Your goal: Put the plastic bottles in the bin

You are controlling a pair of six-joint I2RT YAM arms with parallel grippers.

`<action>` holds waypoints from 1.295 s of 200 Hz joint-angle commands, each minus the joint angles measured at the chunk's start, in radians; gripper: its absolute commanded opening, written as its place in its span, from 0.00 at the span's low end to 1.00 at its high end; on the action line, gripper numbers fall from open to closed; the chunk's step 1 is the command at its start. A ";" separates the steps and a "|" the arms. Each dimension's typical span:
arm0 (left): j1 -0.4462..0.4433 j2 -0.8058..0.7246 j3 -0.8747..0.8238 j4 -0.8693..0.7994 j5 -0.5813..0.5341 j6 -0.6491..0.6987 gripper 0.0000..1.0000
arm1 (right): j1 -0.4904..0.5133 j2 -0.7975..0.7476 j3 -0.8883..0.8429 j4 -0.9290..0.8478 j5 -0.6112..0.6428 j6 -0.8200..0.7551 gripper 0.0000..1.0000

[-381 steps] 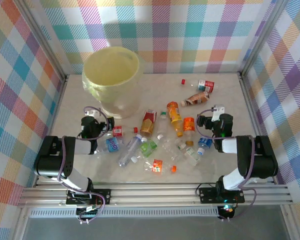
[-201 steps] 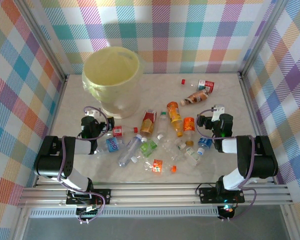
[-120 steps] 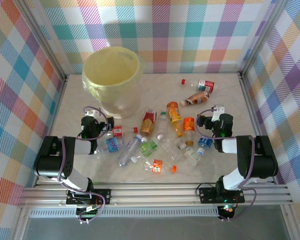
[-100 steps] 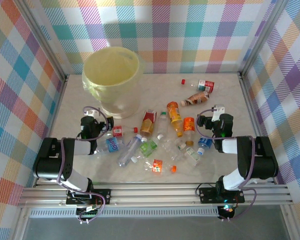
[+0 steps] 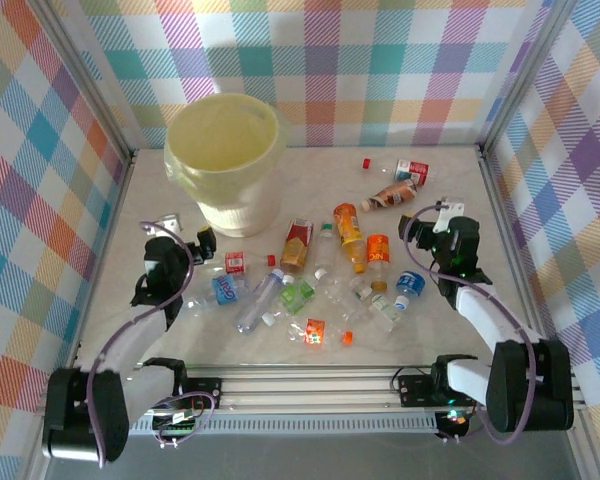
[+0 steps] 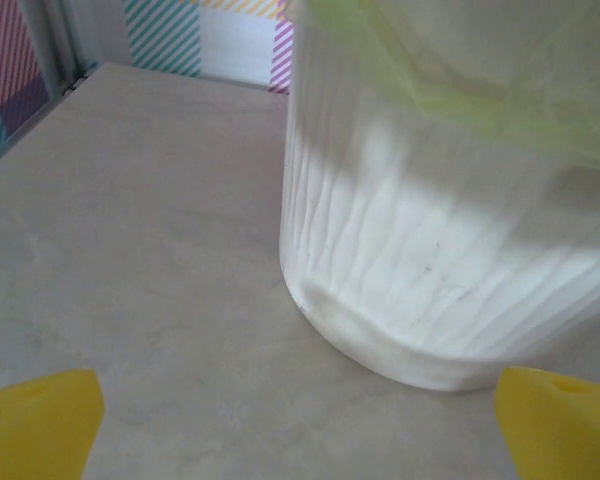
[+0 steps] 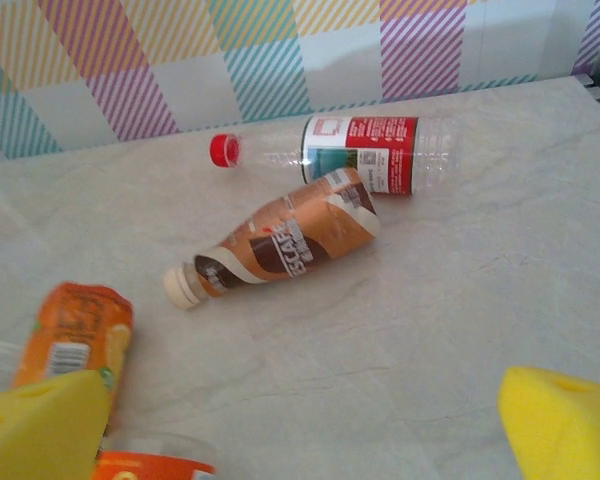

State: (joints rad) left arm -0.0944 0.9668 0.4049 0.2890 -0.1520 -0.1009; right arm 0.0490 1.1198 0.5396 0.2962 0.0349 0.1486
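The pale-yellow bin (image 5: 223,150) with a liner over its rim stands at the back left. Several plastic bottles lie across the table's middle, among them a red-labelled one (image 5: 298,243), an orange one (image 5: 348,225) and a blue-labelled one (image 5: 225,288). My left gripper (image 5: 185,232) is open just in front of the bin's base (image 6: 420,330), nothing between its yellow fingertips (image 6: 35,425). My right gripper (image 5: 430,215) is open too, near a brown bottle (image 7: 280,240) and a clear red-labelled bottle (image 7: 370,155). An orange bottle (image 7: 70,335) lies by its left fingertip (image 7: 45,425).
Checked walls close in the table on three sides. A red-capped bottle lies near the back wall. Bare tabletop (image 6: 130,230) stretches left of the bin, and more (image 7: 430,320) lies ahead of the right gripper.
Both arms have raised their grippers higher above the table. The left gripper shifted slightly left, the right gripper slightly right and farther back. The bottles have not moved.
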 commanded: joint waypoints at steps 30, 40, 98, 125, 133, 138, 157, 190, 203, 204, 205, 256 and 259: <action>-0.111 -0.242 0.100 -0.524 -0.062 -0.295 1.00 | 0.049 -0.056 0.199 -0.471 0.063 0.241 1.00; -0.145 -0.266 0.104 -0.558 -0.049 -0.347 1.00 | 0.049 -0.050 0.243 -0.528 0.051 0.256 1.00; -0.284 -0.284 0.189 -0.708 0.302 -0.388 1.00 | 0.049 0.065 0.471 -0.779 0.033 0.463 0.99; -0.374 -0.283 0.223 -0.707 0.436 -0.332 1.00 | 0.049 0.164 0.549 -0.817 0.007 0.560 0.97; -0.398 -0.281 0.234 -0.699 0.478 -0.308 1.00 | 0.049 0.202 0.573 -0.820 -0.002 0.582 0.97; -0.410 -0.279 0.241 -0.696 0.497 -0.297 1.00 | 0.049 0.225 0.584 -0.815 -0.011 0.597 0.97; -0.443 -0.260 0.258 -0.662 0.598 -0.279 1.00 | 0.049 0.317 0.634 -0.798 -0.014 0.646 0.95; -0.521 -0.206 0.289 -0.617 0.640 -0.277 1.00 | 0.049 0.488 0.734 -0.786 0.001 0.709 0.93; -0.550 -0.185 0.314 -0.631 0.596 -0.263 1.00 | 0.049 0.552 0.772 -0.782 0.009 0.732 0.93; -0.551 -0.183 0.316 -0.631 0.595 -0.260 1.00 | 0.049 0.557 0.774 -0.781 0.011 0.733 0.92; -0.553 -0.182 0.317 -0.631 0.594 -0.258 1.00 | 0.049 0.559 0.777 -0.780 0.012 0.735 0.92; -0.573 -0.123 0.382 -0.641 0.644 -0.198 1.00 | 0.049 0.770 0.958 -0.803 0.049 0.778 0.90; -0.574 -0.125 0.381 -0.639 0.643 -0.196 1.00 | 0.049 0.781 0.969 -0.805 0.050 0.780 0.90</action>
State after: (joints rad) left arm -0.6529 0.8406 0.7494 -0.3634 0.4561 -0.3424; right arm 0.0952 1.8416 1.4189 -0.4847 0.0582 0.8837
